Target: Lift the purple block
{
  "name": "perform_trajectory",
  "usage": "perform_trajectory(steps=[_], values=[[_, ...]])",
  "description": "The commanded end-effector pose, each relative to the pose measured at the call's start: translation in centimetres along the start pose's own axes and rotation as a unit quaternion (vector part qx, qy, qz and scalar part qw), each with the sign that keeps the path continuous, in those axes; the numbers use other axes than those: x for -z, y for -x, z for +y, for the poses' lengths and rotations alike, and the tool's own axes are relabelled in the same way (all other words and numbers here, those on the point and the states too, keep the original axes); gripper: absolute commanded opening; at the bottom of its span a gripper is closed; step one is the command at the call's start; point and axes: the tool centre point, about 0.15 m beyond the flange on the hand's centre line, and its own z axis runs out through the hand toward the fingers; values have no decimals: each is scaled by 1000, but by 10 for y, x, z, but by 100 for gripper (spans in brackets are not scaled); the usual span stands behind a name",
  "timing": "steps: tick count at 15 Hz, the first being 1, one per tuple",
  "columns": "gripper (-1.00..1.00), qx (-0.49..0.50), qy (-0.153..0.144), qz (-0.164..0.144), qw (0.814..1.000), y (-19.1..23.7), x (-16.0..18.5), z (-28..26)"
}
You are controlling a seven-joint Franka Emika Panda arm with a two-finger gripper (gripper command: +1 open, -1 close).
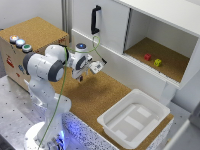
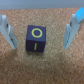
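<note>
In the wrist view the purple block (image 2: 36,38) is a small dark purple cube with yellow marks on its top face, resting on the cork surface. My gripper (image 2: 40,47) is open, with one white-blue finger (image 2: 9,34) on each side of the block and a clear gap to both. In the exterior view the gripper (image 1: 80,75) hangs low over the cork mat in front of the white cabinet. The block is hidden there behind the hand.
A small red cube (image 1: 147,57) and a yellow-green cube (image 1: 158,62) sit in the open cabinet shelf at the exterior view's right. A white bin (image 1: 116,111) stands at the front right. A cork-topped box with buttons (image 1: 20,42) is at the left.
</note>
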Motion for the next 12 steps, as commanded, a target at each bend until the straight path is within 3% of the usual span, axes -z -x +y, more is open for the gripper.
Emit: perform_trajectory(steps=[1, 2, 3, 10, 12], values=[[100, 20, -17, -14, 1000, -16, -13, 1], [100, 17, -16, -20, 1000, -18, -16, 2], [-100, 15, -11, -30, 999, -19, -20, 3], [-100, -4, -12, -52, 999, -20, -28, 5], [-100, -6, 1, -68, 998, -20, -31, 7]])
